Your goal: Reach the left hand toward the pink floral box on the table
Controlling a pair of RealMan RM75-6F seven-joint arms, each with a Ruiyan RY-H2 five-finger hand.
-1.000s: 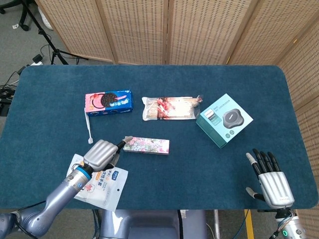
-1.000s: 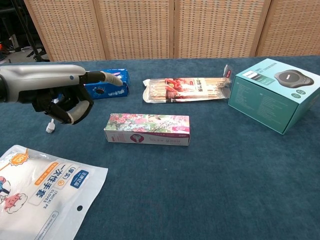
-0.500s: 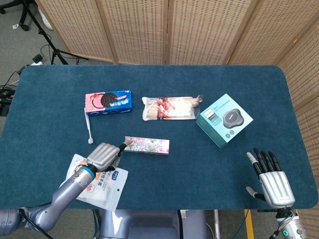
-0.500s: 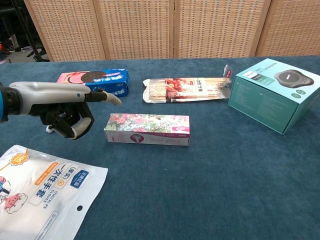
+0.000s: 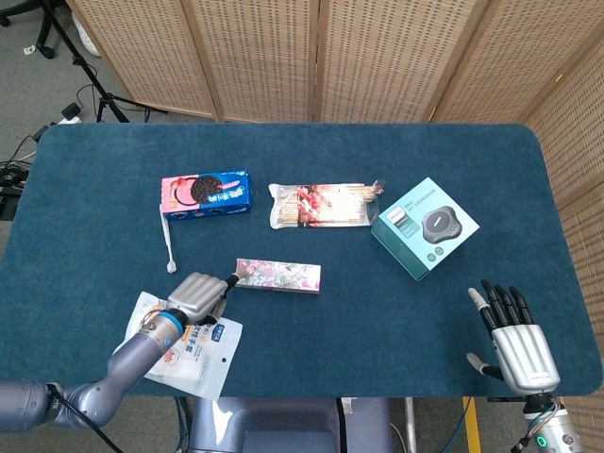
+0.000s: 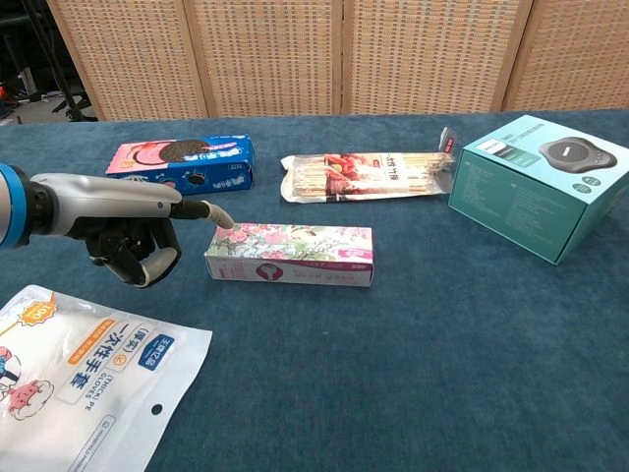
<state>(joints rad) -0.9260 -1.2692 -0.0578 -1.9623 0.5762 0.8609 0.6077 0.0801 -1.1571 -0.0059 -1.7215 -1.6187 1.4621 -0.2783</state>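
Observation:
The pink floral box (image 5: 278,276) (image 6: 290,254) lies flat near the middle of the blue table, long side toward me. My left hand (image 5: 196,295) (image 6: 133,231) hovers just left of it, most fingers curled in, one finger stretched out with its tip at the box's left end. Whether the tip touches the box I cannot tell. It holds nothing. My right hand (image 5: 514,340) hovers over the table's front right corner, fingers apart and empty; the chest view does not show it.
A white pouch of gloves lies under my left forearm. A blue cookie box (image 5: 206,193) and a white stick (image 5: 168,242) sit back left. A packet of bamboo skewers (image 5: 324,205) and a teal box (image 5: 424,227) lie behind and right.
My left hand has sunk lower and drawn slightly toward me, its outstretched fingertip now level with the floral box's left end. The right hand and all objects stayed put.

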